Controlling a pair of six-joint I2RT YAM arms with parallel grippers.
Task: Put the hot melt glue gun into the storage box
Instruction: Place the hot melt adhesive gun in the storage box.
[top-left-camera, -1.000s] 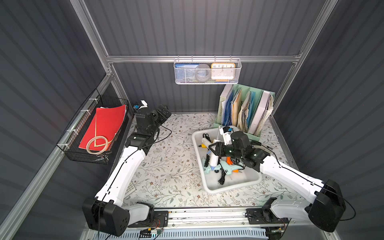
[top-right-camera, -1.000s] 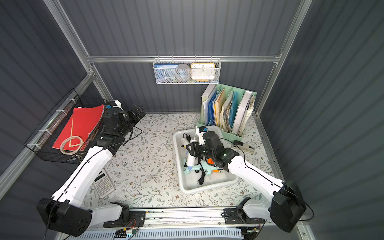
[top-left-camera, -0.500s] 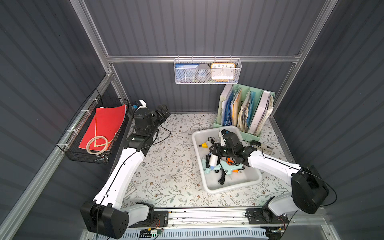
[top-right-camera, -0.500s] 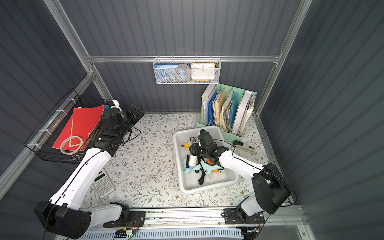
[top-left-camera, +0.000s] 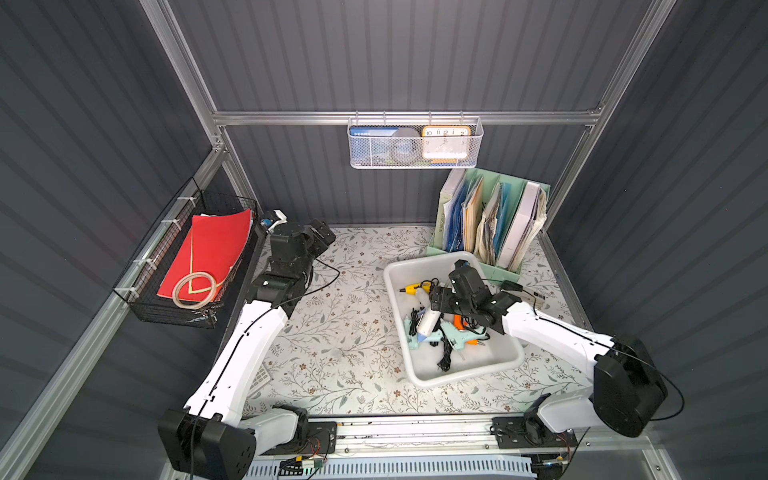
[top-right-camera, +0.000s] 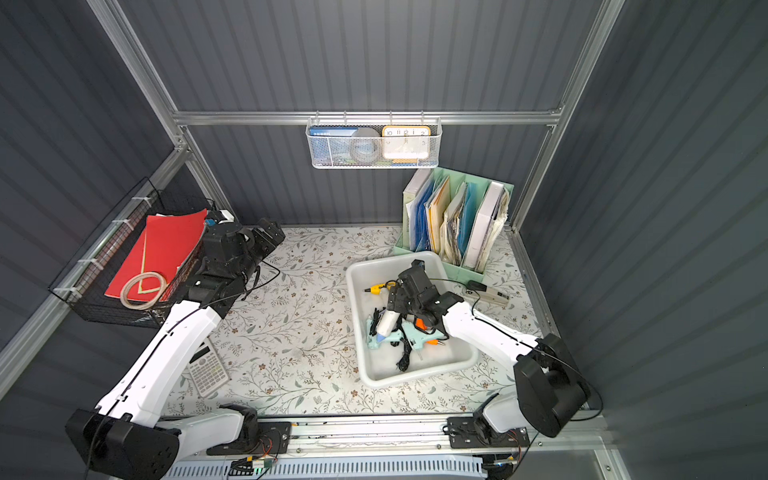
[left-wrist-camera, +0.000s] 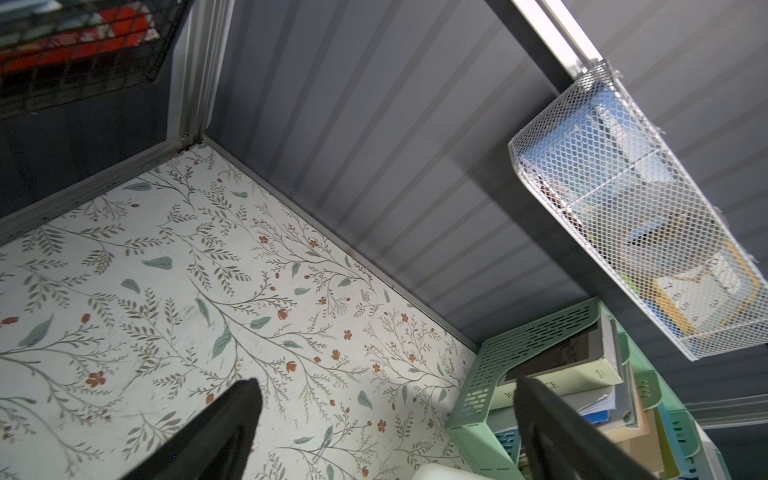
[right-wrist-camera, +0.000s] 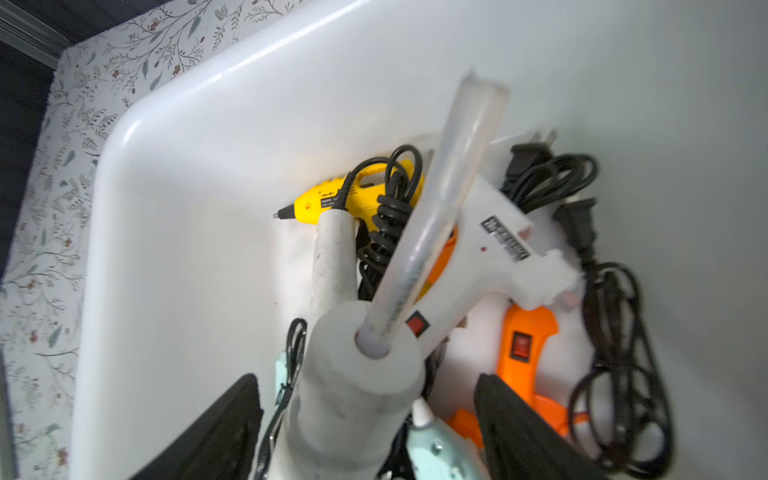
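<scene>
Opened since 1 s ago, right gripper (right-wrist-camera: 368, 380) jaws are seen apart, both sides of grey-white glue gun (right-wrist-camera: 353, 415), which is released in storage box (top-left-camera: 478, 370) on other guns. Label on yellow gun (right-wrist-camera: 332, 199): not readable; left gripper (left-wrist-camera: 386, 384) is held open.

The storage box (right-wrist-camera: 174, 270) is glossy smooth plastic, the hot melt glue gun (right-wrist-camera: 353, 374) matt plastic.
</scene>
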